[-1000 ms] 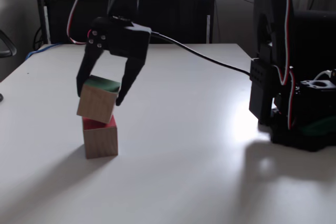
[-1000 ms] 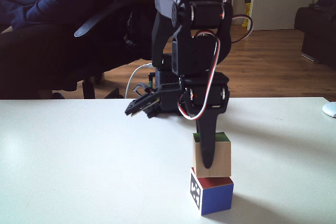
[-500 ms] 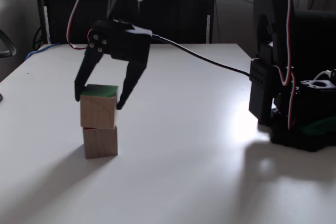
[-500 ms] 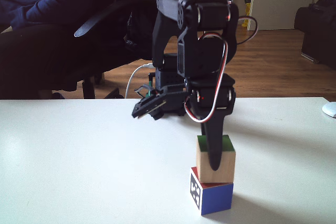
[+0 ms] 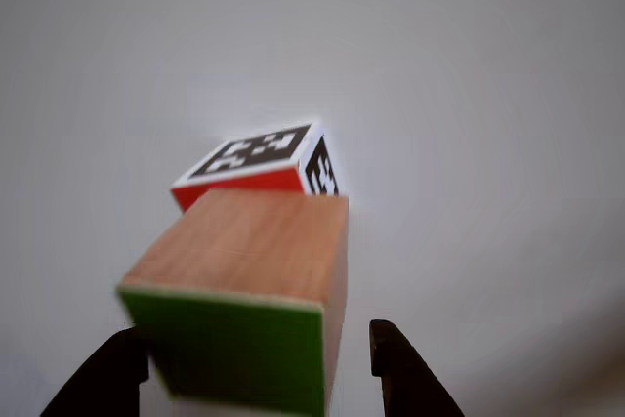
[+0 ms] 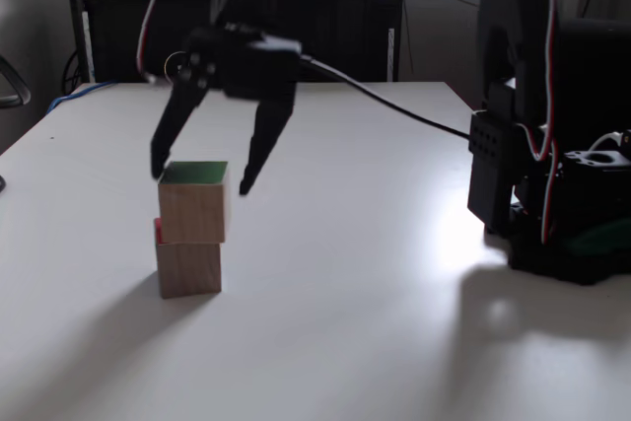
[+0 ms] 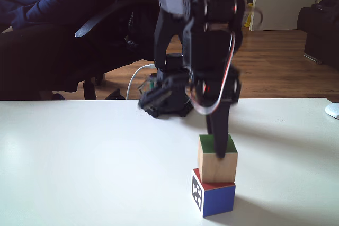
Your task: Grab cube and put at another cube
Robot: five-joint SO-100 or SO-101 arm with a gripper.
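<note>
Resting green face up, the plain light-brown wooden cube [image 6: 193,203] sits stacked on the marker-patterned cube with a red face [image 7: 213,198]. Black two-finger gripper [image 6: 202,175] hangs just above, jaws spread, one finger touching the upper cube's side. Placement appears complete; only withdrawal remains.

White table [image 6: 345,273]; black cabinet [image 6: 325,32] behind; seated person [image 7: 37,19]; perhaps a sofa [image 7: 320,30].

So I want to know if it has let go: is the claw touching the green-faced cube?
Touching, at one finger. In a fixed view the open claw straddles the cube, with table visible only between the right fingertip and the wood.
</note>
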